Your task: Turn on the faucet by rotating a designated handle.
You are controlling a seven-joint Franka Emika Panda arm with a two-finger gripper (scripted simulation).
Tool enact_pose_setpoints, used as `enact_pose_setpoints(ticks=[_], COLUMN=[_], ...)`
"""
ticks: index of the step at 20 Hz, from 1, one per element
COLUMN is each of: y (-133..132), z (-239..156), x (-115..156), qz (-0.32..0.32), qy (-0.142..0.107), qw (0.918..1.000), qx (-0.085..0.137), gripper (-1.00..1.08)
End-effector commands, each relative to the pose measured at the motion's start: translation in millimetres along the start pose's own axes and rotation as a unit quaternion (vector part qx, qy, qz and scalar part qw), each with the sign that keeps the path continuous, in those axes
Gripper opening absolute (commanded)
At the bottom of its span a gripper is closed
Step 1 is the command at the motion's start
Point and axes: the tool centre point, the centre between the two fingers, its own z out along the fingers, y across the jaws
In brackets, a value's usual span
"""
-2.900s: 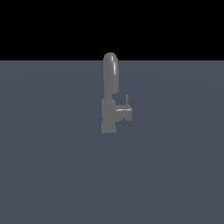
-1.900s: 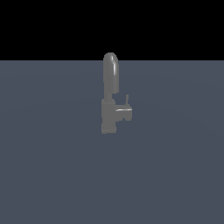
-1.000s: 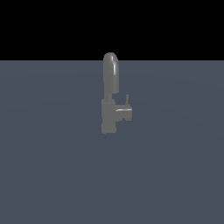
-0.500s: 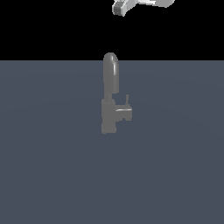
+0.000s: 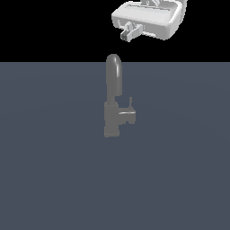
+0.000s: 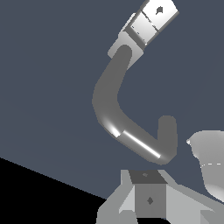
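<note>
- The faucet (image 5: 113, 105) stands upright near the middle of a flat dark slate surface (image 5: 49, 179), apart from anything else.
- Its arched spout (image 5: 114, 76) rises from a blocky base (image 5: 111, 121); the top of the arch sits just at the line where the surface meets the black backdrop.
- The handle (image 5: 127, 117) is a short horizontal stub sticking out of the base toward the exterior view's right, with a thin pin (image 5: 130, 102) standing up from it.
- The gripper (image 5: 130, 32) hangs high in the exterior view, above the faucet and a little to the exterior view's right, well apart from spout and handle alike.
- Only one short finger shows clearly below the white hand body (image 5: 150, 18); I cannot tell whether the claw is released or clenched. Nothing is seen held in it.
- In the wrist view the faucet (image 6: 127, 109) fills the centre: the curved spout (image 6: 116, 118) bends across the frame, and the light block of the base (image 6: 148, 24) lies at its far end.
- The gripper's own grey parts (image 6: 148, 199) sit at the frame's edge, clear of the spout.
</note>
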Motion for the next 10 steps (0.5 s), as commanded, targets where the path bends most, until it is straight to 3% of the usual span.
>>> enact_pose_setpoints(ticks=[1, 10], y=[-1.3, -1.0], z=[0.9, 11.7], x=[17.2, 81.7], qz=[0.018, 0.086], qy=[-0.022, -0.105], qw=[0.9994, 0.9862], qx=[0.02, 0.095], gripper=[-1.0, -1.0])
